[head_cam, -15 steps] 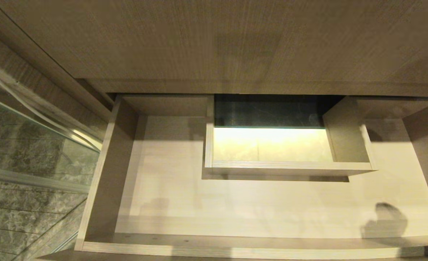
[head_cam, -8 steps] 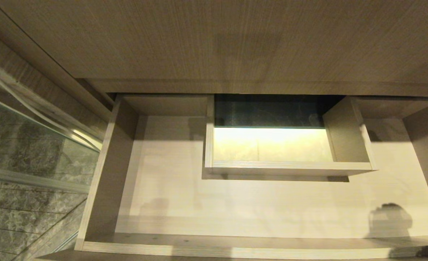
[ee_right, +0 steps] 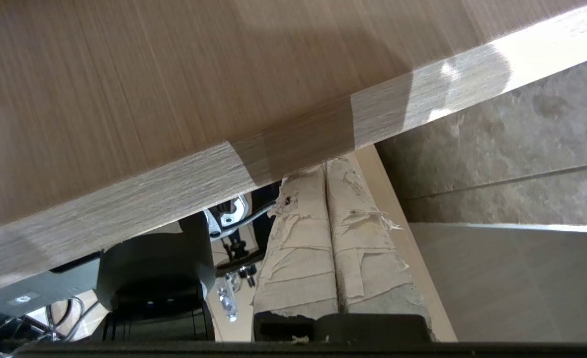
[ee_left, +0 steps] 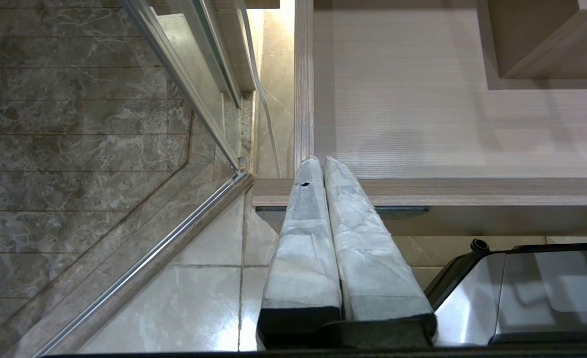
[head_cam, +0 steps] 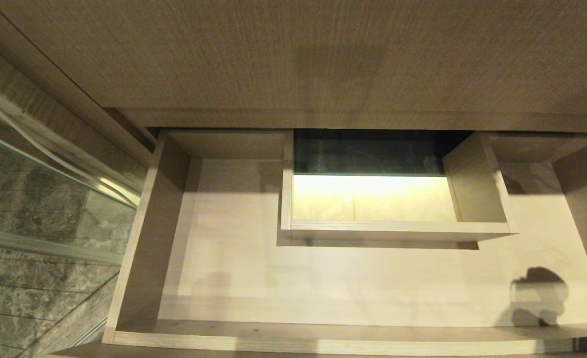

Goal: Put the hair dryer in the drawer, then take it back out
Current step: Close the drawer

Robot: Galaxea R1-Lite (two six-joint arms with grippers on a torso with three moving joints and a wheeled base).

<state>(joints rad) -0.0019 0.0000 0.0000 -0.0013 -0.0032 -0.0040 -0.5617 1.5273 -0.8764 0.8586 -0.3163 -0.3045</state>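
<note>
So we looked down at the drawer (head_cam: 233, 278) and it was pulled wide open, pale wood-grain floor showing, with a boxed cutout (head_cam: 395, 229) standing toward the back and a lit strip glowing inside it. We couldn't spot the hair dryer in any view, so no idea where it sat. A dark shadow (head_cam: 539, 296) lay on the drawer floor near the front right corner. Neither arm showed from the head camera. The left gripper (ee_left: 320, 161) hung outside the drawer's front left corner, its two wrapped fingers (ee_left: 300, 233) pressed flat against each other with nothing between them, tips over the front rail. Beside it we saw a glass shower door (ee_left: 189, 99) and marble floor tiles (ee_left: 74, 149). The right gripper (ee_right: 323, 166) was also squeezed tight and empty, its frayed taped fingers (ee_right: 358, 238) pointing at a wood-grain panel edge (ee_right: 293, 149), tips just about at it, though we couldn't tell if they touched.
</note>
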